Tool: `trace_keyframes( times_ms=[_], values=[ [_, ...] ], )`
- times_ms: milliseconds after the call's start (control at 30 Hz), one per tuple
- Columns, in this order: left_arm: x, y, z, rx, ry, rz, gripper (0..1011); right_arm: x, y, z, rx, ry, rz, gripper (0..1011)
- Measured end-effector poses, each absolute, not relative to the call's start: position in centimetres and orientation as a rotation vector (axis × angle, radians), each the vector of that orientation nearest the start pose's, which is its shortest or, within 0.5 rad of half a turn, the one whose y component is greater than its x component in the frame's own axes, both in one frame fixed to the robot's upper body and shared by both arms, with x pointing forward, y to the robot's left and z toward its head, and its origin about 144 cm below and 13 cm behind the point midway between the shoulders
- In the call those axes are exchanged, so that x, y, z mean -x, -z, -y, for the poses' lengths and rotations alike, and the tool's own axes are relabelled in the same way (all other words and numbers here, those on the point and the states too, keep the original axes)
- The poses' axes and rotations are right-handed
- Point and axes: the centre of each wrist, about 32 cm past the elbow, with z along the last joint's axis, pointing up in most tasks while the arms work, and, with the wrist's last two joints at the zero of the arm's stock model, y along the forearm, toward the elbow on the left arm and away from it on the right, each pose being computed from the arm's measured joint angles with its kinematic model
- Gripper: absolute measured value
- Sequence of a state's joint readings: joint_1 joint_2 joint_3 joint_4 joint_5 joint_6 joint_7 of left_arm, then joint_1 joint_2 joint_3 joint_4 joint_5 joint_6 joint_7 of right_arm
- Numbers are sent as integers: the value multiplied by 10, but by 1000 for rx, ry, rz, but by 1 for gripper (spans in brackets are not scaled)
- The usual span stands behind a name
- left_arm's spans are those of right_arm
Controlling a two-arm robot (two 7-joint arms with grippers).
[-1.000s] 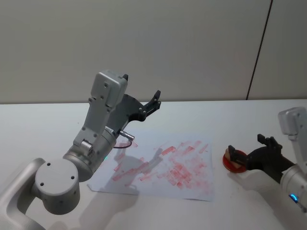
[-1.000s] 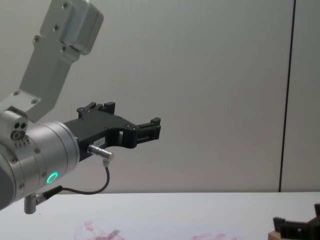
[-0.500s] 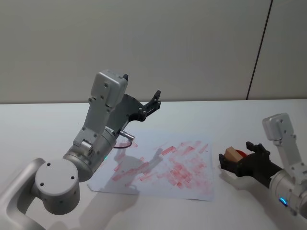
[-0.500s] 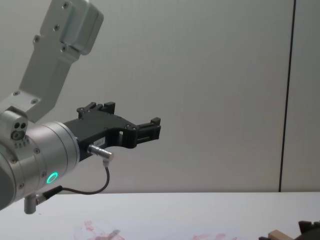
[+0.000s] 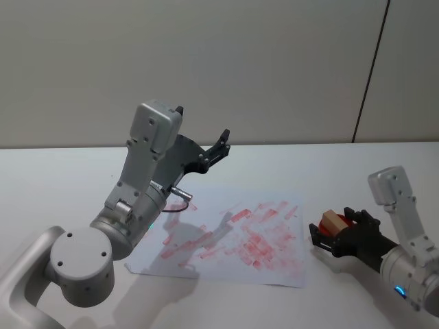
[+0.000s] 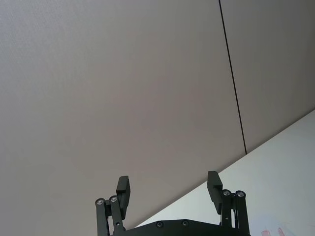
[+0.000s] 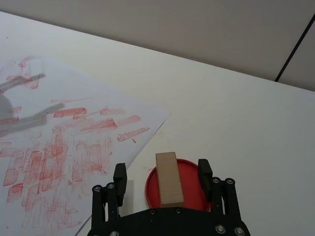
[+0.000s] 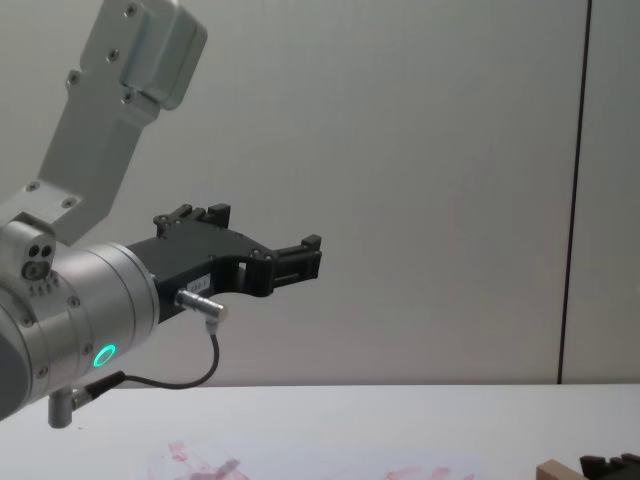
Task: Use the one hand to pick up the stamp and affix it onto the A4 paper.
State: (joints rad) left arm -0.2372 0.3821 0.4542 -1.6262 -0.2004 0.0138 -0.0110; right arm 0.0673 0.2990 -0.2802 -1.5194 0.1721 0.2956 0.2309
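Now, pickup step. Up left, left gripper (image 5: 202, 120) parked high, black fingers spread on nothing. Centre, flat A4 paper (image 5: 226, 236), smeared with red bars. Right, right gripper (image 7: 162, 171) spread around 1 blocky wooden stamp (image 5: 333, 221), upright on round red ink pad (image 5: 351, 218) just beside the sheet. Next, likely: pinch, lift, carry left.

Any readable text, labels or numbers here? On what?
None legible.
Small white sticker on the left hand: too small to read.
A4 paper: red prints smeared, unreadable.
Stamp: bare wood, no marking visible.
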Motion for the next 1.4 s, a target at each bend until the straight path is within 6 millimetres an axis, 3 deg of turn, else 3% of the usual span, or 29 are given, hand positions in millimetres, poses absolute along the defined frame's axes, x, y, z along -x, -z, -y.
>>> trace_keyframes(
  times_ms=[267,667,767,1033,1400],
  values=[
    [-492,-1204,-198,-61,-1124,268,1001,-467,-1131,233,373,1084,-165,705],
    [-492,-1204,-198,-61,-1124,268,1001,-467,-1130,233,375,1081,-165,283],
    [-492,-1204,-198,-61,-1124,268,1002,-467,-1130,233,375,1080,-165,233],
    [-492,-1204,-198,-61,-1124,268,1001,-468,-1131,232,357,1079,-149,218],
    [-492,-1204,-198,-61,-1124,268,1001,-478,-1150,220,229,1024,-93,218]
  ],
)
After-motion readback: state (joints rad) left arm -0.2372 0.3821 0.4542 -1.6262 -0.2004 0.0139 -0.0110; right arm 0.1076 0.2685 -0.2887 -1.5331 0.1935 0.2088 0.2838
